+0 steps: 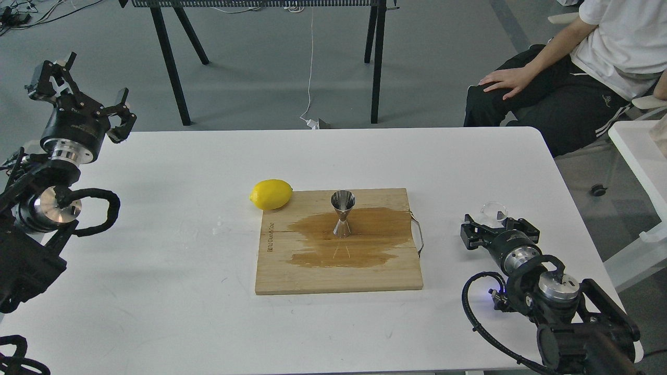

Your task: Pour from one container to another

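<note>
yellow lemon (271, 194), shiny silver jigger (343, 214), white table (156, 271)

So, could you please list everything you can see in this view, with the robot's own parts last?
table: one, white, fills the foreground.
cutting board: one, light wood, table centre, wet stain across its middle, metal handle on its right edge.
jigger: one, shiny steel, upright on the board's stain.
lemon: one, yellow, at the board's far left corner.
glass cup: one, clear, on the table right of the board, at the right gripper's tips.
seated person: one, white shirt, dark trousers, beyond the table's right end.
black-legged table: one, behind.
left gripper: black, open, raised at the table's left edge.
right gripper: black, low, around the cup.
</note>
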Tool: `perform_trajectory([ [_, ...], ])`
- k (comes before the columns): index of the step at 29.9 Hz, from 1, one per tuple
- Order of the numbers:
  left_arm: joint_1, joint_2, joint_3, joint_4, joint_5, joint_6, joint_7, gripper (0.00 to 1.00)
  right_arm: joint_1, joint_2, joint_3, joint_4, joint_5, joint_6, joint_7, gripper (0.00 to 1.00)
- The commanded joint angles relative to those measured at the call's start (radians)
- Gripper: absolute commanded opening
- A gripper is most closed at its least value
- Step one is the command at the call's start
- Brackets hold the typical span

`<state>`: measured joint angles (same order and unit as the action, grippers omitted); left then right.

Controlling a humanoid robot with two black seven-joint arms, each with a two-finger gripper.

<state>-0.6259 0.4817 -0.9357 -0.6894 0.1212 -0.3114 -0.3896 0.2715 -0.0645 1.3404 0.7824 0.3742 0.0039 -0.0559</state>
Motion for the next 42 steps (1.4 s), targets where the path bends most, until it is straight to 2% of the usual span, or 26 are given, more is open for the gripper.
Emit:
perform_trajectory([
  [1, 0.000, 0.000, 0.000, 0.001, 0.000, 0.000, 0.000, 1.00, 0.000, -0.001, 0.002, -0.002, -0.001, -0.001, 0.002, 0.95],
  [12, 0.000, 0.002, 0.000, -0.001, 0.000, 0.000, 0.000, 1.00, -0.005, -0.001, -0.003, 0.020, 0.002, 0.004, -0.001, 0.95],
  [22, 0.002, 0.002, 0.000, -0.001, 0.000, -0.001, 0.000, 1.00, -0.055, -0.081, 0.020, 0.251, 0.002, 0.005, 0.002, 0.95],
  [24, 0.002, 0.000, 0.000, -0.001, 0.000, 0.000, 0.000, 1.00, -0.043, -0.090, 0.036, 0.276, 0.000, 0.014, 0.001, 0.98],
  [31, 0.002, 0.003, -0.002, 0.001, -0.002, -0.001, 0.000, 1.00, 0.069, -0.169, 0.029, 0.291, -0.018, 0.132, 0.013, 1.00],
  [35, 0.000, 0.003, -0.008, -0.001, -0.002, -0.001, 0.000, 1.00, 0.162, -0.185, 0.028, 0.207, -0.047, 0.252, 0.041, 1.00],
  [40, 0.000, -0.003, -0.012, -0.001, -0.002, -0.001, 0.000, 1.00, 0.247, -0.185, 0.019, 0.097, -0.110, 0.467, 0.122, 1.00],
  [42, 0.000, -0.006, -0.014, -0.001, -0.002, -0.001, 0.000, 1.00, 0.276, -0.184, 0.008, 0.066, -0.126, 0.485, 0.130, 1.00],
])
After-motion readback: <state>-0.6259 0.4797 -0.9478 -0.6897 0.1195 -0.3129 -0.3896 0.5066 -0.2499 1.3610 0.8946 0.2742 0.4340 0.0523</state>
